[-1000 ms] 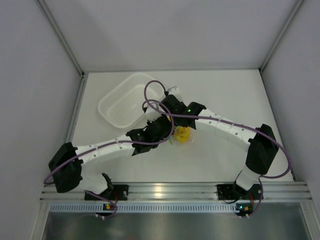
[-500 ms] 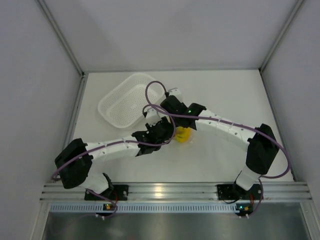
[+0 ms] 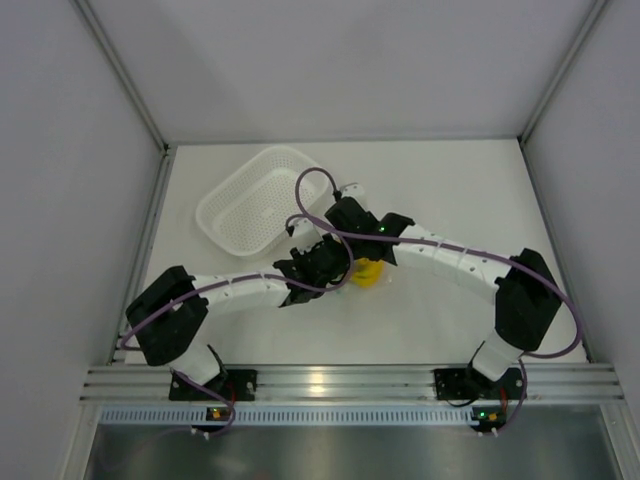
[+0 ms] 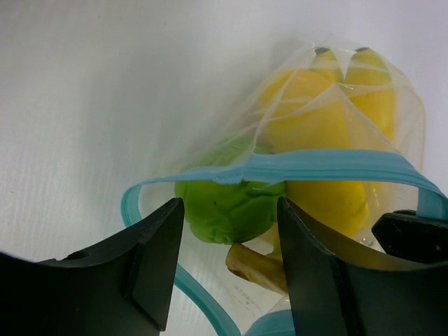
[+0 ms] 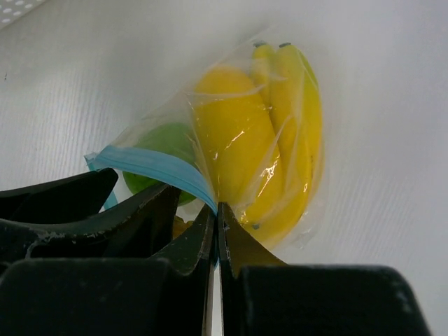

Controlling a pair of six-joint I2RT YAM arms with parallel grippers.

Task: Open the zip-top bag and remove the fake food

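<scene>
At the back left of the table (image 3: 450, 190), the white basket (image 3: 250, 205) stands close to the work and holds nothing that can be made out.

The left gripper (image 4: 229, 224) is open, with its jaws spread at the mouth of the zip-top bag (image 5: 306, 222). One jaw is on either side of the green fruit (image 4: 231, 192). No contact with the fruit can be confirmed.

The bag lies on the table near its middle, between the two grippers. Its blue zip strip (image 5: 150, 164) is parted into a loop, so the mouth is open. All three pieces are inside: the green fruit is nearest the opening, the oval fruit (image 5: 227, 133) is behind it, and the banana bunch (image 5: 297, 119) is deepest.

The right gripper (image 5: 215, 213) is closed on the zip strip at the right side of the mouth, pinning the bag.

Assessment: the opening step appears done and removal is in hand, with no fruit out yet. The next move calls for the left gripper to advance slightly and close on the green fruit. It should then draw the fruit clear while the right gripper anchors the bag. The main risk is that a jaw catches the film or strip instead of the fruit.
</scene>
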